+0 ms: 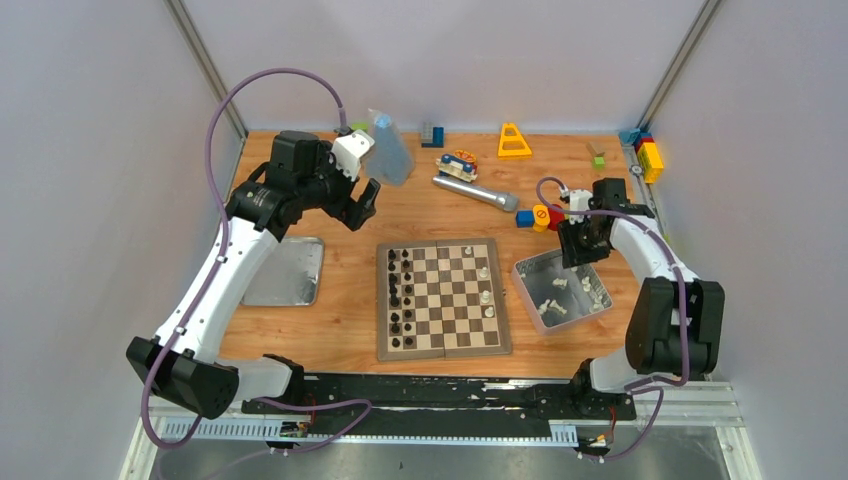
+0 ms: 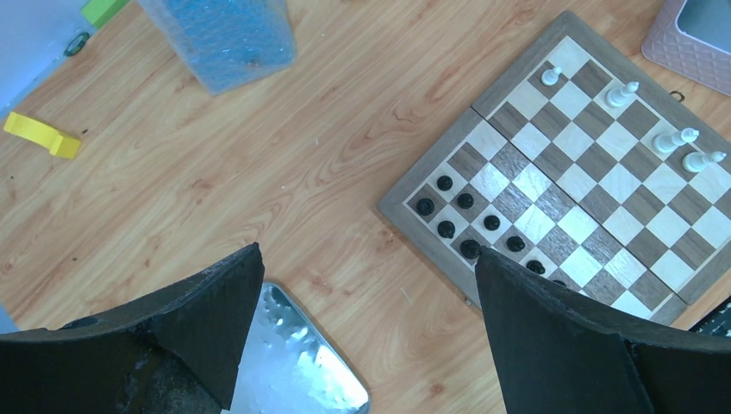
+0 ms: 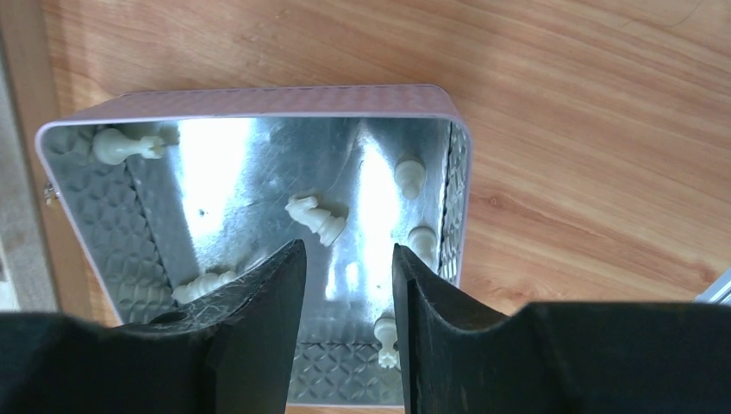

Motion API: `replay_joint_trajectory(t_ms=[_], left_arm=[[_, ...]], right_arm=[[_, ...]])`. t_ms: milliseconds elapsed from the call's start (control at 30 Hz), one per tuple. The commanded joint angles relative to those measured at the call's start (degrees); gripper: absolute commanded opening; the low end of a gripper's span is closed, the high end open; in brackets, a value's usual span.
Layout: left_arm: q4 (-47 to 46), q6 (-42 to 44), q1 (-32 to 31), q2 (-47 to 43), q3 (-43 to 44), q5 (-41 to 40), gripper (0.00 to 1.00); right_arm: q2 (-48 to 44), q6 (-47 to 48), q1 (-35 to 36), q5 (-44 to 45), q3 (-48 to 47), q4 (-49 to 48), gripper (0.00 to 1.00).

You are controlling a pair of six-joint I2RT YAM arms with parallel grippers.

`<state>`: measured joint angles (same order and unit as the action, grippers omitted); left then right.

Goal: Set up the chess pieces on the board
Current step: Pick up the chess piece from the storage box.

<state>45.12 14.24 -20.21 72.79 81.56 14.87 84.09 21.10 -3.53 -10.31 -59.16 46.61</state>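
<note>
The board (image 1: 443, 297) lies mid-table. Black pieces fill its two left columns, and several white chess pieces (image 1: 485, 296) stand along its right side. They also show in the left wrist view (image 2: 675, 140) on the board (image 2: 595, 185). More white pieces (image 3: 317, 217) lie loose in a metal tin (image 1: 530, 275) to the right of the board. My right gripper (image 3: 347, 248) hovers open and empty over the tin (image 3: 259, 99), also seen from the top view (image 1: 581, 260). My left gripper (image 1: 360, 205) is open and empty, high above the wood left of the board (image 2: 367, 253).
A flat metal lid (image 1: 285, 270) lies left of the board. A blue bottle (image 1: 390, 150), a silver cylinder (image 1: 470, 188), a yellow triangle (image 1: 514, 140) and toy blocks (image 1: 540, 215) stand along the back. More blocks (image 1: 650, 155) are at the back right.
</note>
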Motion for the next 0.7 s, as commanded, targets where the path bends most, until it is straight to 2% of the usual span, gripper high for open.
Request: replay_joint_trajectory(t_ms=[0, 333, 667], left_arm=[[-1.06, -0.01, 0.34, 0.18, 0.57, 1.97, 1.00], [-0.78, 0.17, 0.32, 0.41, 0.77, 2.11, 1.00], [-0.98, 0.17, 0.34, 0.50, 0.67, 2.36, 1.00]], right_arm=[[2.82, 1.97, -1.00, 2.54, 0.08, -5.56, 0.42], [7.77, 3.05, -1.57, 4.06, -0.70, -8.40, 0.41], [10.07, 3.18, -1.57, 3.68, -0.81, -8.99, 0.29]])
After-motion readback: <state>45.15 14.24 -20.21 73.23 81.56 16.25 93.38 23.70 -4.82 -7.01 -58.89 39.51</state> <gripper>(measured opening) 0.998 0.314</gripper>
